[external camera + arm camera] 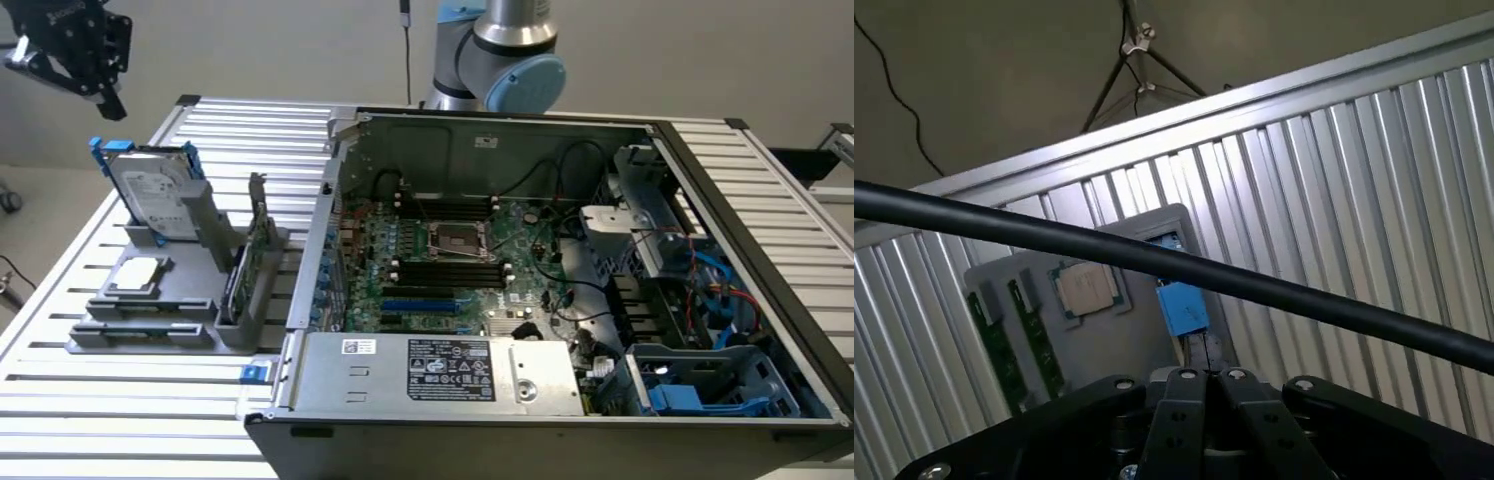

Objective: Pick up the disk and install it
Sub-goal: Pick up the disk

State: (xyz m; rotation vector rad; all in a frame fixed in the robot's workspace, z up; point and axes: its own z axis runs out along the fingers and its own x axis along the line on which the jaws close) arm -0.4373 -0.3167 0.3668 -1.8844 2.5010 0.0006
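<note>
Hanging high over the slatted table (80, 400), is the gripper (110, 100) carrying anything?

— No; its jaws are pressing together on nothing; in the wrist view the gripper (1206, 350) is showing its two fingers (1184, 400) lying side by side, with no gap at the tips

— Where is the disk (154, 190) sitting, then?

— Below the gripper and well apart from it; it is standing on edge in a grey holder (200, 215), its white label facing outward and its blue rails framing it; the wrist view is catching one blue corner of the disk (1179, 305) just beyond the fingertips

— What is lying around it?

— A small square chip (140, 275) is resting flat on the same holder, lower than the disk; a green card (240, 268) is standing upright beside the disk, on the side away from the gripper; farther that way a computer case (481, 135) is lying open with its board facing up; a black cable (1334, 310) is crossing in front of the wrist camera
</note>
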